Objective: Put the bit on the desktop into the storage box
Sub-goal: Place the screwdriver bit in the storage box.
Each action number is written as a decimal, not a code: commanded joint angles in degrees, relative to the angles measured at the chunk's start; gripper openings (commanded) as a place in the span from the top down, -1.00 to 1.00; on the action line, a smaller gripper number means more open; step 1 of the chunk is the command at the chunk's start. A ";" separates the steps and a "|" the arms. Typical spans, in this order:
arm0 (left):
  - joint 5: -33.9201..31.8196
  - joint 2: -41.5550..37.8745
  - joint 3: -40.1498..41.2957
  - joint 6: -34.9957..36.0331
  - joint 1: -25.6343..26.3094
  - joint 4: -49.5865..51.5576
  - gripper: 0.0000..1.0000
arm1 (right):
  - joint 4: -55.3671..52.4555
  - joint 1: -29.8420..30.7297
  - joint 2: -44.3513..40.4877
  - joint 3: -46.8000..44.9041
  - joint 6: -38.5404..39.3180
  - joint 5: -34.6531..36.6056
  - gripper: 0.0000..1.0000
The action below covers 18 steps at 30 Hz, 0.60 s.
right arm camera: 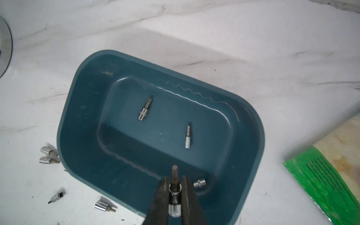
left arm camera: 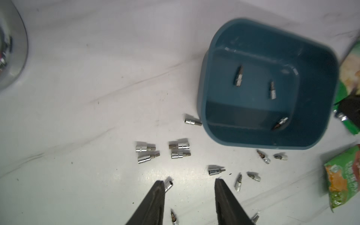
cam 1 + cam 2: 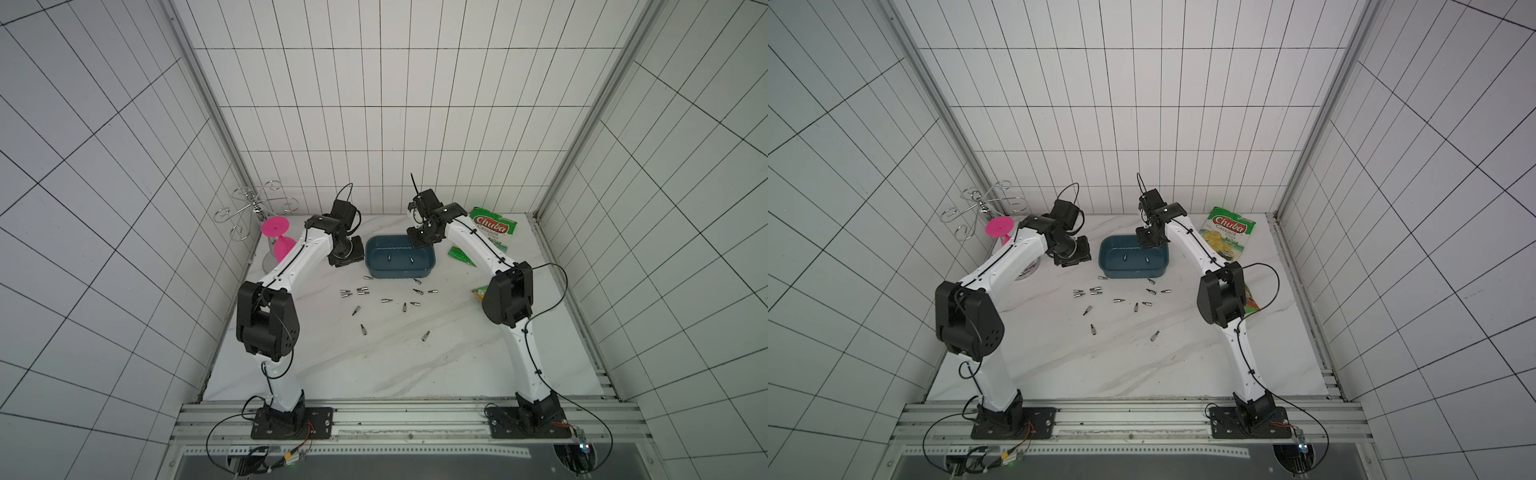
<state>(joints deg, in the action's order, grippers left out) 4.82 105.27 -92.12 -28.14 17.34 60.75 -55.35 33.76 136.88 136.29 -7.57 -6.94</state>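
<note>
Teal plastic forms the storage box (image 1: 78,116), which sits on the white marble-look desktop (image 3: 374,365). Your right gripper (image 1: 175,180) is clamped on the held bit (image 1: 174,172), tip pointing outward, above one edge of the box. Three stored bits (image 1: 145,109) lie on the box floor. Your left gripper (image 2: 189,183) hangs beside the box, jaws moderately apart and empty. Loose bits (image 3: 386,300) lie scattered on the desktop just beside the box.

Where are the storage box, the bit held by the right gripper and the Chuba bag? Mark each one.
storage box (image 1: 81,116): right wrist view, inner side wall.
held bit (image 1: 174,175): right wrist view, dark shank.
Chuba cassava chips bag (image 3: 1230,227): in a top view, red logo.
</note>
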 commanded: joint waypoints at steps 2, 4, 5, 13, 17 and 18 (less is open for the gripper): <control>0.50 -4.35 8.37 -1.13 0.23 -4.66 0.09 | -1.04 0.52 4.26 4.17 -0.94 -2.83 1.00; 0.63 -5.52 11.73 -1.38 0.23 -6.00 0.09 | -0.15 0.82 5.73 4.42 -1.10 -3.51 1.00; 0.62 -5.93 12.99 -1.52 0.23 -6.53 0.09 | 0.30 0.95 6.44 4.56 -1.13 -3.60 1.00; 1.16 -7.18 18.07 -1.96 0.28 -8.22 0.09 | 1.62 1.22 12.32 7.70 -0.95 -3.28 1.00; 1.55 -7.30 19.32 -1.90 0.32 -8.54 0.09 | 2.09 1.22 14.56 8.99 -0.91 -2.61 1.00; 1.51 -7.28 19.42 -1.78 0.32 -8.48 0.09 | 2.24 1.22 14.96 8.99 -0.90 -2.47 1.00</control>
<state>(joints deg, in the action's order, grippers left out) 5.93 99.42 -73.32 -29.76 17.52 54.04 -53.54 34.52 150.26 143.26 -8.36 -9.96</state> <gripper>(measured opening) 0.454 0.126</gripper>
